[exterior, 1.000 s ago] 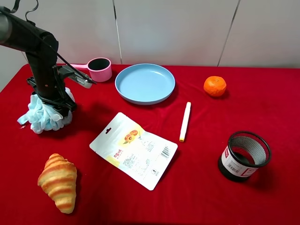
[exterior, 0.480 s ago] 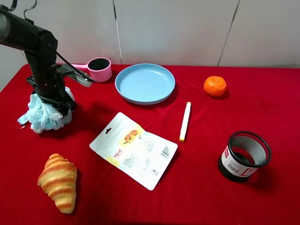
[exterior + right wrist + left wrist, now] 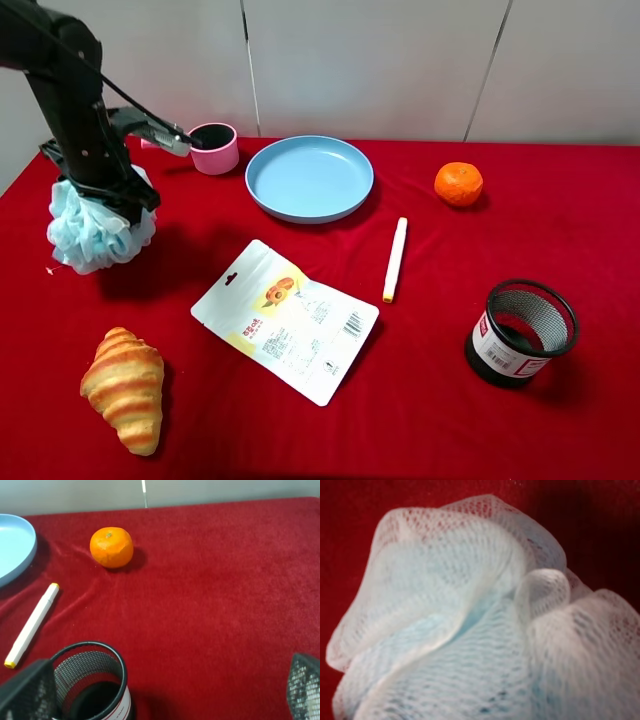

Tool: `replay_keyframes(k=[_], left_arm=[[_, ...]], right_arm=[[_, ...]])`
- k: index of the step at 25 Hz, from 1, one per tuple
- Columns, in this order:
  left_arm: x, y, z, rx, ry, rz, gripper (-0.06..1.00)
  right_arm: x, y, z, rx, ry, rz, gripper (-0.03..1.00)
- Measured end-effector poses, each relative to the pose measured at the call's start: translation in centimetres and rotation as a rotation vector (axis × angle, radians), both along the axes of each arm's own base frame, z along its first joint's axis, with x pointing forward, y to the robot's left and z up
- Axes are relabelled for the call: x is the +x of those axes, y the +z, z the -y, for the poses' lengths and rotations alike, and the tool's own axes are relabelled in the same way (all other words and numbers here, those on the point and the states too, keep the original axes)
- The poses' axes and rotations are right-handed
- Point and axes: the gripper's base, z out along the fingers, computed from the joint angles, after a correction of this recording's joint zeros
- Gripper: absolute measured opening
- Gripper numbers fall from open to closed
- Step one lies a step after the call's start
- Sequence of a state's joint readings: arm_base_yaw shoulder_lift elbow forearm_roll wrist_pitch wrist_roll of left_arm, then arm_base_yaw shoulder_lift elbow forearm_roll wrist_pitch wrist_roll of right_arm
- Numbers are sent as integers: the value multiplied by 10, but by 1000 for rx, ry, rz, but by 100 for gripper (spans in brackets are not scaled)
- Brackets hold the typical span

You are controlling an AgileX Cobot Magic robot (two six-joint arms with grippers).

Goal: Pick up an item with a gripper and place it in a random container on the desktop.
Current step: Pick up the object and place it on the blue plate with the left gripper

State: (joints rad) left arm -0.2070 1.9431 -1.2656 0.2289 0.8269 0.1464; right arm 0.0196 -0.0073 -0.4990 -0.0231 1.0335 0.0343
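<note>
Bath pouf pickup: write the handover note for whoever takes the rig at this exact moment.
Left gripper: shut on the bath pouf, held just off the red cloth at far left.
Right gripper: open, empty, over the cloth's right side.
Blue plate: empty, back centre.
Done: pickup.
Left: carry the pouf over to the plate and release it there.
</note>
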Motion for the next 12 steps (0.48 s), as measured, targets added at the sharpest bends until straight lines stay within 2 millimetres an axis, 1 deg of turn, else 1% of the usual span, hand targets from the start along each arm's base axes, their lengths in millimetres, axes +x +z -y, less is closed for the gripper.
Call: replay_keyframes(k=[12], left_arm=[[4, 39, 10, -100, 83, -31, 51]], right_arm=[[0, 0, 0, 0, 0, 0, 69]])
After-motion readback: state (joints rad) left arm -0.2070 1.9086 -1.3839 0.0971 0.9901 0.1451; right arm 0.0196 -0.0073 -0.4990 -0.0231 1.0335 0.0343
